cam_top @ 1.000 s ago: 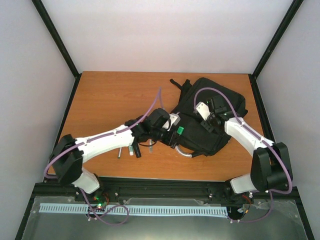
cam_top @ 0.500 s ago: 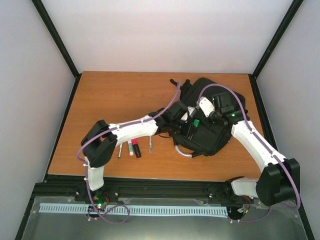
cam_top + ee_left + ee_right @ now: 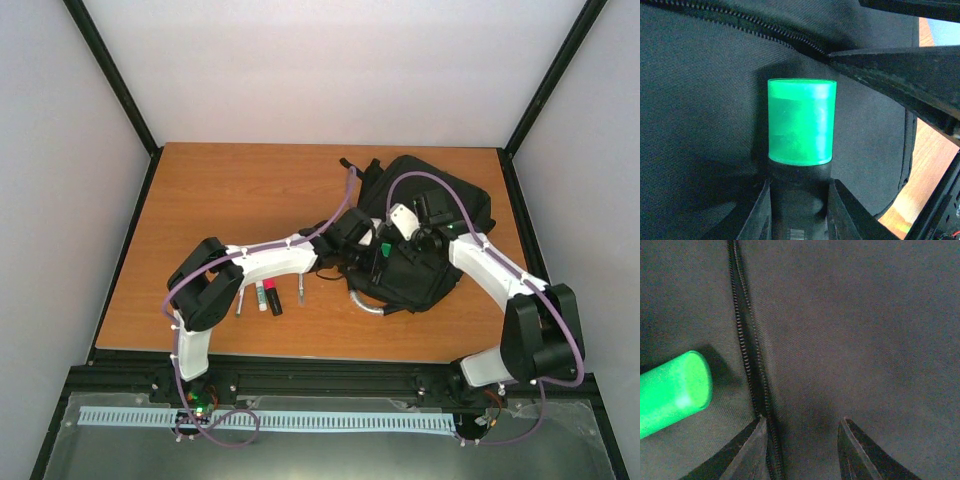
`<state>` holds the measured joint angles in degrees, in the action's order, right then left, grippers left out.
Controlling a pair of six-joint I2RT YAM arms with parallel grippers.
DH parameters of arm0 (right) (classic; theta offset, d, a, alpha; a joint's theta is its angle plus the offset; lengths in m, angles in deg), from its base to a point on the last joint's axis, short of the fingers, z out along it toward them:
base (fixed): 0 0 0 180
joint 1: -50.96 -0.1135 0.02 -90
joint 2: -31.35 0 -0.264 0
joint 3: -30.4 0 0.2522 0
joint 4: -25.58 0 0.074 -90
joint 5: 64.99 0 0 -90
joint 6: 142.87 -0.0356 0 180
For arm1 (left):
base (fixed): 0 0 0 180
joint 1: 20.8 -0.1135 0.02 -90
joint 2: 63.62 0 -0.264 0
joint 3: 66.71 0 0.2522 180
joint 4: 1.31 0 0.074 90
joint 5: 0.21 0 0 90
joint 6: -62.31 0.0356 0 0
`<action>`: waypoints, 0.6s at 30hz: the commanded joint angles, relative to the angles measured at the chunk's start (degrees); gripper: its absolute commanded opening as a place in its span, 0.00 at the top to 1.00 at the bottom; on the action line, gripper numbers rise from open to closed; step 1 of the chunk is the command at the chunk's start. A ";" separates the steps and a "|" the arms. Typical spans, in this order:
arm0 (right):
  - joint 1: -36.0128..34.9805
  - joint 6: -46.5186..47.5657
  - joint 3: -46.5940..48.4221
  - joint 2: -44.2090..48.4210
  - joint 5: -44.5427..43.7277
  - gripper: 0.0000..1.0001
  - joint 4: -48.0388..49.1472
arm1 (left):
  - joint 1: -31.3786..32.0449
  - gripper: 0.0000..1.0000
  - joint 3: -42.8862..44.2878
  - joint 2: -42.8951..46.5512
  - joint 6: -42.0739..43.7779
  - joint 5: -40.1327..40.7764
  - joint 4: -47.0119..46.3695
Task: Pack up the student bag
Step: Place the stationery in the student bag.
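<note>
Here, left hand (image 3: 799, 190) tight around green-capped marker (image 3: 800, 122), right hand (image 3: 802, 425) apart, over student bag (image 3: 865, 315).

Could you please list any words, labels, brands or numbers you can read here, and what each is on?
None can be read.
The green marker has a plain cap.
The black backpack shows no label or logo.
The pens on the table are too small to read.
</note>
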<state>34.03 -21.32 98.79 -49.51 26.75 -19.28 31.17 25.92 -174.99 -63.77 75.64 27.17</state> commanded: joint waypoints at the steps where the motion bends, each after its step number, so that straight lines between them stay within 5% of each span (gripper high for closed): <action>1: -0.39 1.51 0.15 -2.82 -2.02 0.60 2.56 | -0.46 0.99 -1.24 -0.06 -1.87 0.89 -1.78; 4: -0.38 1.67 0.35 -4.69 -3.14 0.62 3.66 | -0.47 0.99 -1.29 -0.15 -2.06 0.77 -1.97; 9: -0.34 0.95 0.99 -3.51 -3.36 0.97 4.81 | -0.61 0.99 -0.56 -0.82 -2.32 -0.13 -2.26; 18: -0.38 -0.29 4.77 3.38 0.58 0.97 -0.74 | -1.38 0.99 4.12 -4.91 -5.37 -3.37 -3.88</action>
<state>33.98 -20.58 100.30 -50.34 24.57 -18.45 30.66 26.31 -177.44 -66.74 73.50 25.20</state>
